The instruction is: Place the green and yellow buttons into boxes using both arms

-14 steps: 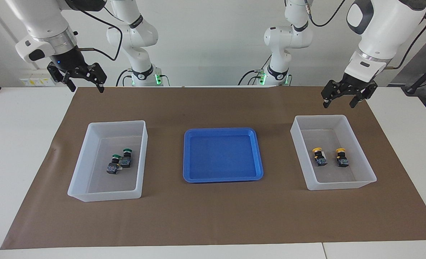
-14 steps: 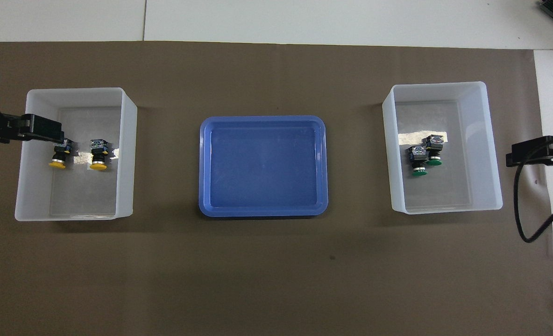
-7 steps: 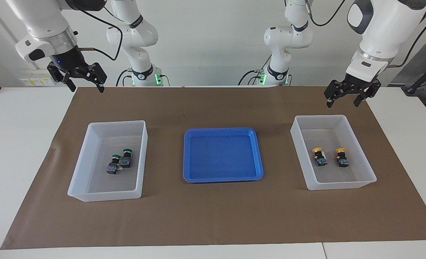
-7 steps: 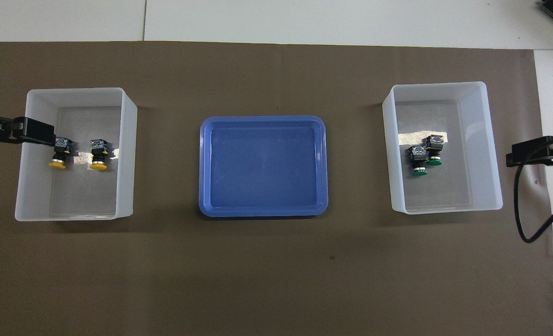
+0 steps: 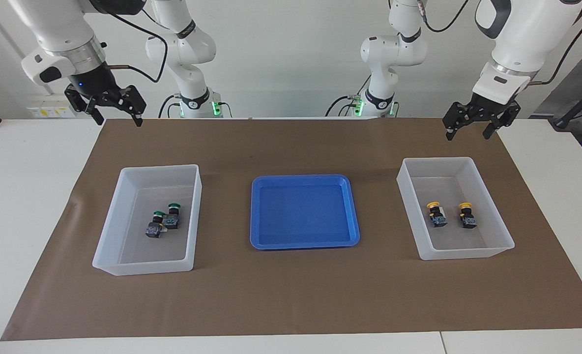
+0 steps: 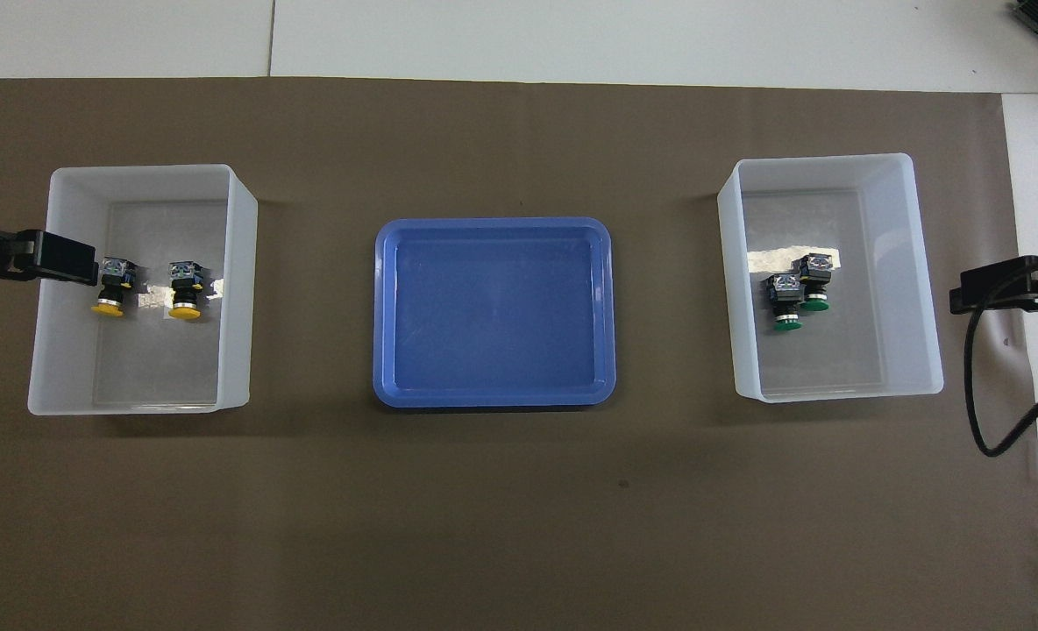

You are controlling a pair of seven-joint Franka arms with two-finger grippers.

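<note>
The tabletop (image 5: 291,295), covered by the brown mat, carried the same layout as a second before: the blue tray (image 5: 304,243) bare in the middle, with one of the two boxes at each end. What had changed was the left arm (image 5: 522,34). Over that second it had moved only slightly, so that the left gripper (image 5: 480,118) still hung over the edge of the box at its end (image 5: 411,196); in the overhead view its dark tip was right beside the yellow buttons. Its fingers stood apart and held nothing. The right arm (image 5: 55,34) had barely moved. The right gripper (image 5: 105,102) hung over the mat's corner at its own end, fingers likewise apart and empty.

The two yellow buttons (image 5: 451,215) lay side by side, apart from each other, on the floor of the box at the left arm's end. The two green buttons (image 5: 164,222) lay touching each other in the box at the right arm's end (image 5: 124,268). None of the four had shifted between the earlier frames and this one.

Judged from that, the sorting looked finished: every button sat in a box, colours kept separate, nothing remained in the tray or on the mat, and the left arm's slight movement read as coming to rest rather than a new reach.
</note>
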